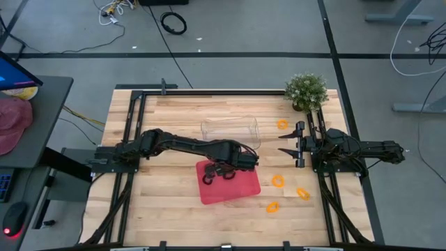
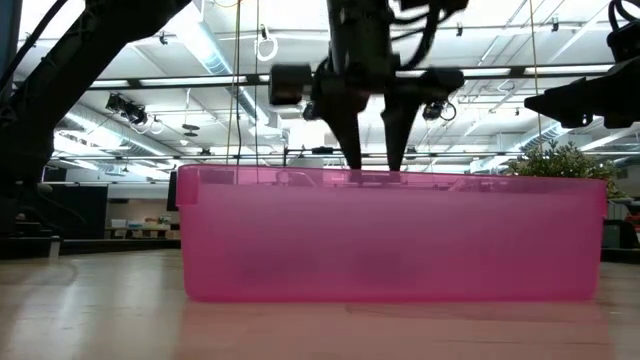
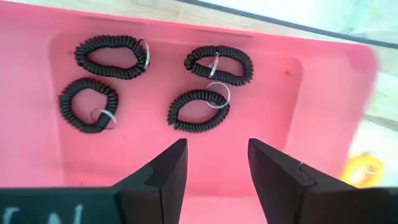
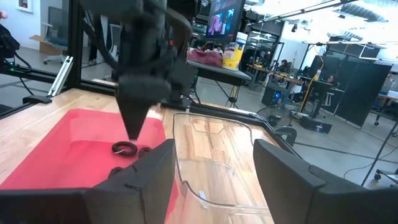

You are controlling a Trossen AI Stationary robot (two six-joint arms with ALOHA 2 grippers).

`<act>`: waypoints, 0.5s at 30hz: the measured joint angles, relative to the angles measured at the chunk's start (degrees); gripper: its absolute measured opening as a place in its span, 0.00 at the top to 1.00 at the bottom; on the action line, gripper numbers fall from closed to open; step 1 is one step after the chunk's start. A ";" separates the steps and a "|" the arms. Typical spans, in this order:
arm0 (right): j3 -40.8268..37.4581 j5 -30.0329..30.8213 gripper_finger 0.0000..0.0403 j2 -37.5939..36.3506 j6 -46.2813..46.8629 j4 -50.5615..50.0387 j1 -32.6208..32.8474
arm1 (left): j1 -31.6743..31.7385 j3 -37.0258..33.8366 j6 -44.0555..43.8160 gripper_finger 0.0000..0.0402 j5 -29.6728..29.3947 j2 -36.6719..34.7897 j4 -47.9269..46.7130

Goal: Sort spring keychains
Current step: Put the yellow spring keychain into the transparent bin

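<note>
The left gripper is hovering open and empty over the red tray; dipping lower risks snagging a sorted black keychain. The right gripper, also open, is waiting near the orange keychains.

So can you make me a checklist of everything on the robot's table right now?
Surface: wooden table.
Job's things: four black keychains lie in the red tray; four orange keychains lie loose on the table's right side. The clear tray looks empty.
Clutter: small potted plant at the far right corner.
Hands: left hand open above the red tray, holding nothing; right hand open, waiting at the right edge.
Cables: none on the table; a black cable coil and white wires lie on the floor.
Surroundings: pink cap on a side desk.
</note>
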 joint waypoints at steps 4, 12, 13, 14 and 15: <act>-0.01 0.00 0.45 0.00 0.00 0.00 0.00 | -0.63 3.72 0.00 0.57 -1.60 0.00 -2.82; 0.00 0.00 0.45 0.00 0.00 0.01 -0.01 | -0.86 6.63 3.37 0.57 -4.02 -0.07 -3.26; -0.01 0.00 0.45 0.00 0.00 0.01 0.00 | -0.93 6.73 3.97 0.57 -5.02 -0.05 -3.33; -0.02 0.00 0.45 0.00 0.00 0.00 0.00 | -1.00 6.84 4.64 0.57 -6.16 -0.04 -3.30; -0.01 0.00 0.45 0.00 0.00 0.00 0.00 | -1.11 6.93 4.89 0.57 -7.12 -0.04 -3.25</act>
